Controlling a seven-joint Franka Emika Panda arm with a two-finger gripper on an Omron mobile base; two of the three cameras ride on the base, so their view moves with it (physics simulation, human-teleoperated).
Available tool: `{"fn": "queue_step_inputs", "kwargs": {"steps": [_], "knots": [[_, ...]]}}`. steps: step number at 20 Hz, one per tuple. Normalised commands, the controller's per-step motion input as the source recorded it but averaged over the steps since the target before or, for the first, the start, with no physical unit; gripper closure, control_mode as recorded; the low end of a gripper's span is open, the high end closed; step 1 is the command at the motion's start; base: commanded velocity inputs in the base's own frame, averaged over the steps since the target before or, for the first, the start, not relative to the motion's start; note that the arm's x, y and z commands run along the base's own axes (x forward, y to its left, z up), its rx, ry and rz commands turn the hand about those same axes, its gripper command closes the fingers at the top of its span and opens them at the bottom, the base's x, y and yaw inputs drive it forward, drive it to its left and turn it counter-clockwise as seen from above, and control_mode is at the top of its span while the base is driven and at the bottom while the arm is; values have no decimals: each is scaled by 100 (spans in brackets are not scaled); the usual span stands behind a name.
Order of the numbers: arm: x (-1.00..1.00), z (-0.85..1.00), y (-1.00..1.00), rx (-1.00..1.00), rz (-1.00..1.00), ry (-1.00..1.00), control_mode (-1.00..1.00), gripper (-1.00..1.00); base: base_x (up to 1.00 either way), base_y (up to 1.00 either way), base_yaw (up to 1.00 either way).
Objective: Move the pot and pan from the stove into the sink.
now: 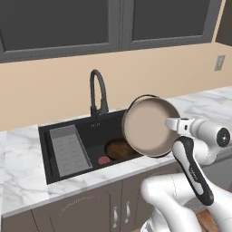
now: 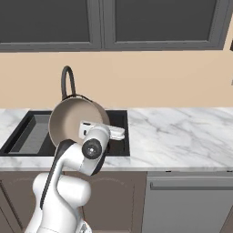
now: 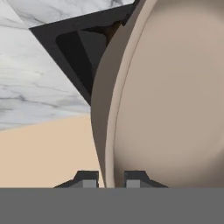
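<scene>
The beige pot (image 1: 147,129) hangs tipped on its side above the black sink (image 1: 88,136), its inside facing the base cameras. My gripper (image 1: 169,123) is shut on the pot's right rim. In the hand view the rim runs up between my gripper's (image 3: 111,179) two tips, and the pot (image 3: 175,109) takes up the right half. The dark brown pan (image 1: 118,148) lies in the sink's basin, partly hidden behind the pot. From the right base view the pot (image 2: 70,118) sits over the sink (image 2: 119,132), with the gripper (image 2: 90,129) in front of it. The stove is out of view.
A grey ribbed tray (image 1: 68,149) fills the sink's left part. The black arched faucet (image 1: 97,90) rises behind the basin, close to the pot's top edge. A small red disc (image 1: 104,160) lies on the basin floor. Marble counter (image 2: 182,132) stretches to the right.
</scene>
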Motion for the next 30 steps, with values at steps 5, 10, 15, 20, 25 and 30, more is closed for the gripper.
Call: {"fn": "queue_step_inputs", "kwargs": {"steps": [5, 10, 15, 20, 25, 30], "knots": [[24, 0, 3, 0, -4, 6, -100, 100, 0, 0, 0], [51, 0, 18, 0, -13, 16, -100, 100, 0, 0, 0], [54, 0, 9, 1, -12, 17, -100, 100, 0, 0, 0], [40, 0, 0, 11, -6, 16, -100, 100, 0, 0, 0], [6, 0, 0, 6, 0, 4, -100, 100, 0, 0, 0], [0, 0, -1, 2, 0, 5, -100, 100, 0, 0, 0]]}}
